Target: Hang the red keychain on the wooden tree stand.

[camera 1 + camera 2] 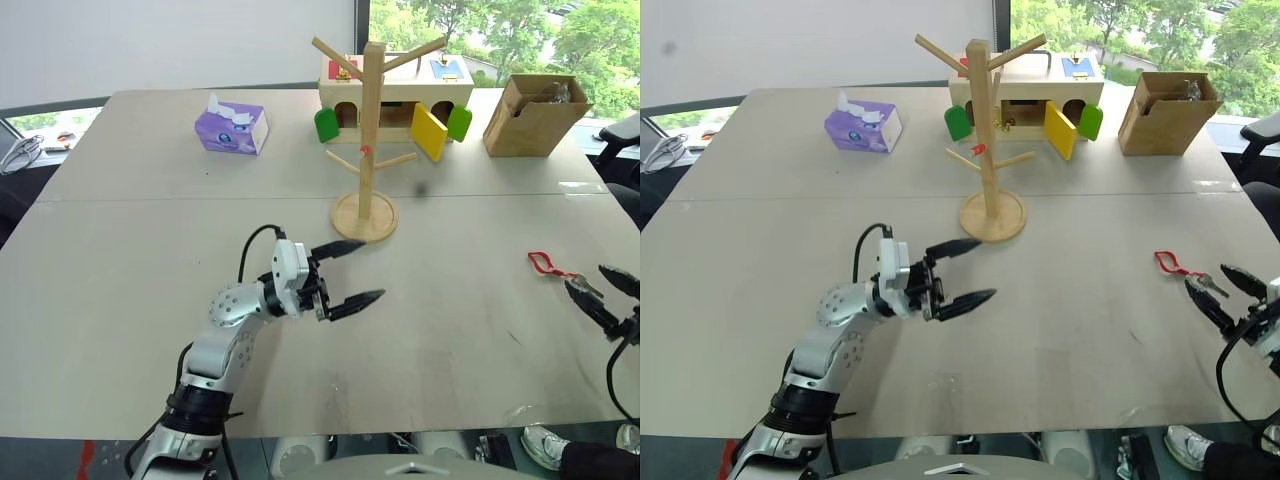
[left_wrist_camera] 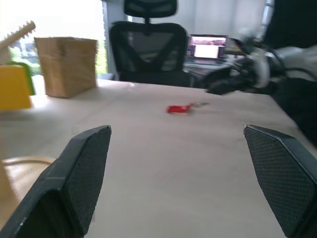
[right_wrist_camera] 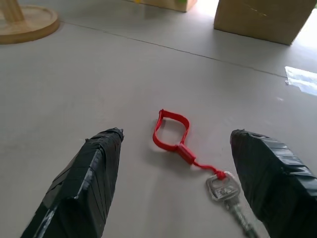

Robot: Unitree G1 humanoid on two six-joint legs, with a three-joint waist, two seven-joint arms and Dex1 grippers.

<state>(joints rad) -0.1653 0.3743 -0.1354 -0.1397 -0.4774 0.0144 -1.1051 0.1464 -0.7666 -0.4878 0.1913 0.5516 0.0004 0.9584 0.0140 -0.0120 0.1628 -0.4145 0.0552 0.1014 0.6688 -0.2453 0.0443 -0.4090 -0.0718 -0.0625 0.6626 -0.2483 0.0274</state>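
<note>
The red keychain lies flat on the table at the right, its silver key trailing toward me. My right gripper hovers open just in front and to the right of it, one finger on either side of the key end in the right wrist view, touching nothing. The wooden tree stand stands upright at the table's centre back on its round base. My left gripper is open and empty in front of that base, pointing right toward the keychain.
A purple tissue box sits at the back left. Behind the stand is a colourful toy house, and a cardboard box stands at the back right. An office chair stands beyond the table's right edge.
</note>
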